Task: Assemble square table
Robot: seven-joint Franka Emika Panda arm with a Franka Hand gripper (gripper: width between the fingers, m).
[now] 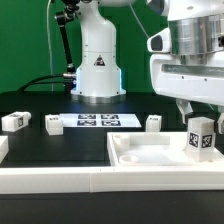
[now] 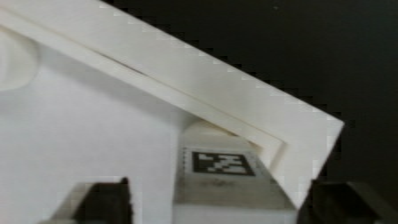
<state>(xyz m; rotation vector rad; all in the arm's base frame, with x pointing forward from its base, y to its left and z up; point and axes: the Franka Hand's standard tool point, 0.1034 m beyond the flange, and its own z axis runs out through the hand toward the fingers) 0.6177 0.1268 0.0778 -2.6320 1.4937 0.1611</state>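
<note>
Gripper (image 2: 217,192) fingers stand open, both clear of the leg (image 2: 224,160), which is upright between them in the tabletop (image 2: 89,120) corner. Leg judged light, rigid, smooth plastic; grip its flat opposite sides at mid-height

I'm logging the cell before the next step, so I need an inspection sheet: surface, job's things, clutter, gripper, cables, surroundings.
Surface: black table; white border wall along its front.
Job's things: tabletop lies rim up; corner leg stands inside it; three loose legs on the table.
Clutter: nothing seen.
Gripper: gripper open, fingers either side of the corner leg, not touching it.
Cables: dark cables beside the robot base.
Surroundings: green backdrop; marker board on the table.
</note>
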